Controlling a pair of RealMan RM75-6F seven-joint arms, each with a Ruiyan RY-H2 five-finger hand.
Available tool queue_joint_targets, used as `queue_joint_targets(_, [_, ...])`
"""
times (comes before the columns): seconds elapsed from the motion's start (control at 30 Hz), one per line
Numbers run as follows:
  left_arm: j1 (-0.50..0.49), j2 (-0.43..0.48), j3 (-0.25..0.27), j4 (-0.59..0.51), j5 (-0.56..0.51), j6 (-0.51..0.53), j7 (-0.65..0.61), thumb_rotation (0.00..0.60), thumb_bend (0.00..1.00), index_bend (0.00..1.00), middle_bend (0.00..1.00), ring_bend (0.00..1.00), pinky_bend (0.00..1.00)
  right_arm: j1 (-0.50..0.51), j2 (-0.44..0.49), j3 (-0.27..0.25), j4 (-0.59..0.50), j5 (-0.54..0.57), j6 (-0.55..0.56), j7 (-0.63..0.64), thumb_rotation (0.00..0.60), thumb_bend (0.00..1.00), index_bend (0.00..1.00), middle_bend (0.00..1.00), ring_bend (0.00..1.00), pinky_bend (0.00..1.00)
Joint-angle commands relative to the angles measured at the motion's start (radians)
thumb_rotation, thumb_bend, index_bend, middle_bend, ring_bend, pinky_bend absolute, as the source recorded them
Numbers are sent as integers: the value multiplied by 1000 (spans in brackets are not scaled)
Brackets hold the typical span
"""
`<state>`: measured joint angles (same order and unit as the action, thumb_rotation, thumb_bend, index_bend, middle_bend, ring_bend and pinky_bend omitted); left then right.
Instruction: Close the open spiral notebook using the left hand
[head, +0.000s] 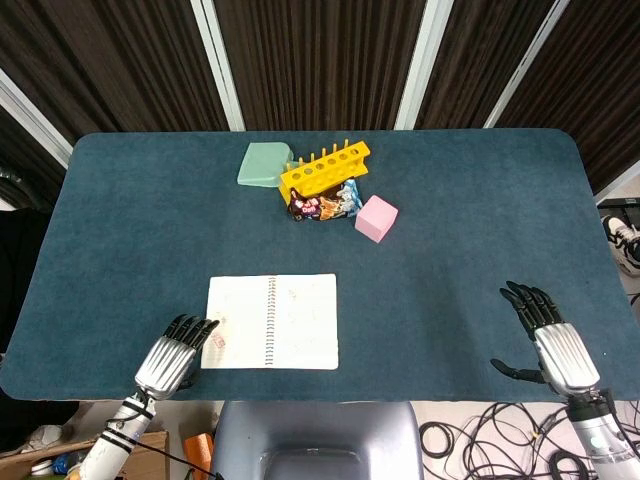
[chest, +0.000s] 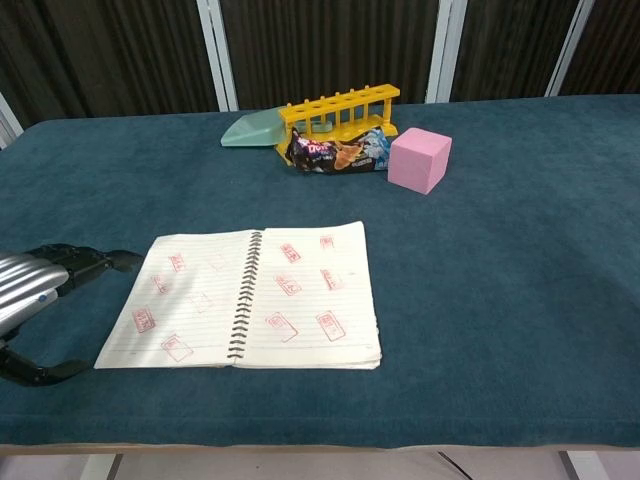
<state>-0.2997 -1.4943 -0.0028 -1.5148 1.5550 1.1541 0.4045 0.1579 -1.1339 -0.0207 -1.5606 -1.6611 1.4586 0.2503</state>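
The spiral notebook (head: 272, 321) (chest: 252, 294) lies open and flat near the table's front edge, its lined pages covered with red stamps and its wire spine running down the middle. My left hand (head: 176, 355) (chest: 38, 285) hovers just left of the notebook's left page with fingers spread and nothing in them; its fingertips (head: 205, 325) reach close to the page's edge. My right hand (head: 545, 338) rests far off at the front right, fingers apart and empty; the chest view does not show it.
At the back middle stand a yellow tube rack (head: 325, 168) (chest: 338, 108), a green scoop-like piece (head: 263, 164) (chest: 250, 128), a snack packet (head: 325, 205) (chest: 338, 150) and a pink cube (head: 376, 218) (chest: 420, 159). The blue table (head: 470, 240) ends just in front of the notebook.
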Motion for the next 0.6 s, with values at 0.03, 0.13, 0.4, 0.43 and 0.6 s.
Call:
queue_joint_targets(0.03, [-3,-1,5,-3,-11,-6,4,600,266,103,153,124,140,2,-1,0,0,-1,-1,1,600,0,40,29,0,59])
queue_joint_targets(0.13, [-8,-10,7,2,-26,-16,10,600,266,102,153,123,141,3,1,-1,0,-5,-3,-1,600,0,40,28,0,59])
queue_joint_targets(0.4, [-33,-35,3,3,-83,-62,28,600,269,92,145,110,140,-1,-1,-2,7,-3,4,11,600,0,40,29,0,59])
queue_joint_targets(0.43, [-36,-37,2,2,-89,-66,32,600,269,91,144,109,140,-1,-2,-3,9,-3,3,13,600,0,40,28,0,59])
queue_joint_targets(0.6, [-52,-48,-3,-5,-114,-79,54,600,269,86,141,106,138,-4,-5,-3,16,-1,5,19,600,0,39,29,0,59])
